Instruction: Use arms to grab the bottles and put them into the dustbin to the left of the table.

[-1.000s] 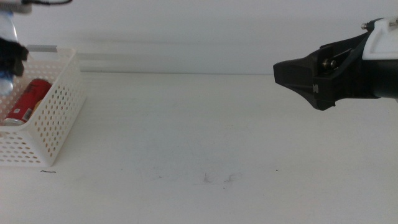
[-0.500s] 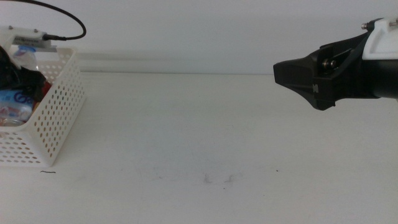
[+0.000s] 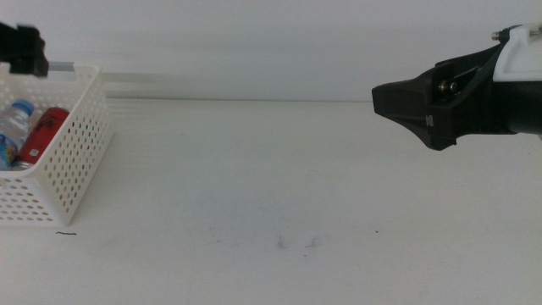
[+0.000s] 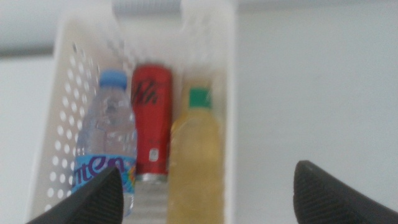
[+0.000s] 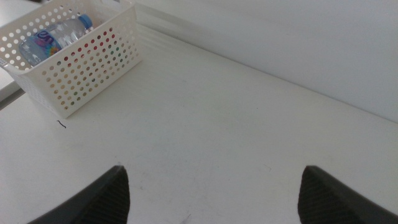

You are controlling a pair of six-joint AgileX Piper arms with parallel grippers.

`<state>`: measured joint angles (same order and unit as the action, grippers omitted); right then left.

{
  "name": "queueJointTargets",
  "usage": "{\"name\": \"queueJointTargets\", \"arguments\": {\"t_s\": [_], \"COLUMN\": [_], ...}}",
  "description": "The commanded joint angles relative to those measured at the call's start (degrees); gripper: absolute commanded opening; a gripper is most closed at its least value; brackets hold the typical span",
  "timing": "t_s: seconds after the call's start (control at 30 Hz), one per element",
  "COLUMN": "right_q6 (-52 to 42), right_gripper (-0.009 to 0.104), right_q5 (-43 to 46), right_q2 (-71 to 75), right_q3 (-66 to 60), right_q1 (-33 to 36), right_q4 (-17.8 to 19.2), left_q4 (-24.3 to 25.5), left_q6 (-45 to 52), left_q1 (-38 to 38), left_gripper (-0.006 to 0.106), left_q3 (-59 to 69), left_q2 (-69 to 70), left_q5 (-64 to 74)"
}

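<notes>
All three bottles lie side by side inside the white perforated dustbin (image 4: 233,93): the blue-capped water bottle (image 4: 109,143), the red soda can (image 4: 152,118) and the yellow tea bottle (image 4: 196,155). In the middle view the dustbin (image 3: 80,161) stands at the table's left edge, with the water bottle (image 3: 13,127) and the can (image 3: 42,131) showing over its rim. My left gripper (image 4: 208,168) hovers above the bin, open and holding nothing; only a dark part of it (image 3: 21,47) shows at the top left. My right gripper (image 5: 212,169) is open and waits above the table's right side (image 3: 385,97).
The white table (image 3: 271,186) carries only faint scuff marks (image 3: 296,243) near the front. The right wrist view shows the dustbin (image 5: 93,68) far off across bare tabletop, with the water bottle (image 5: 56,34) inside.
My left gripper lowered the water bottle into the dustbin, let it go and rose clear. The bottle now lies beside the red can. The right arm has not moved.
</notes>
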<state>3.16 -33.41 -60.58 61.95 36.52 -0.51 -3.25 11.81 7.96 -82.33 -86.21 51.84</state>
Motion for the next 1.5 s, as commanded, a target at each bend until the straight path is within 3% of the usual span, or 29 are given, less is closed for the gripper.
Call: {"name": "queueJointTargets", "arguments": {"t_s": [0.0,0.3,0.53,0.77,0.97,1.47], "right_q6": [-0.09,-0.09,-0.09,-0.09,-0.09,-0.09], "right_gripper": [0.093,0.093,0.093,0.093,0.093,0.093], "right_q5": [0.40,0.40,0.40,0.40,0.40,0.39], "right_q2": [0.30,0.30,0.30,0.30,0.30,0.30], "right_q3": [-0.08,-0.08,-0.08,-0.08,-0.08,-0.08], "right_q1": [0.09,0.09,0.09,0.09,0.09,0.09], "right_q4": [0.14,0.14,0.14,0.14,0.14,0.01], "left_q4": [0.02,-5.62,-5.79,-6.19,-11.25,-6.68], "left_q6": [-2.32,-1.57,-1.77,-1.77,-1.77,-4.33], "left_q1": [-2.00,-11.53,-12.67,-12.67,-12.67,-13.32], "left_gripper": [0.094,0.094,0.094,0.094,0.094,0.094], "left_q3": [3.98,15.90,19.67,19.67,20.87,27.80], "left_q2": [7.66,33.81,47.52,51.72,51.62,51.74], "left_q5": [-3.14,-10.10,-9.52,-8.41,-8.76,-14.01]}}
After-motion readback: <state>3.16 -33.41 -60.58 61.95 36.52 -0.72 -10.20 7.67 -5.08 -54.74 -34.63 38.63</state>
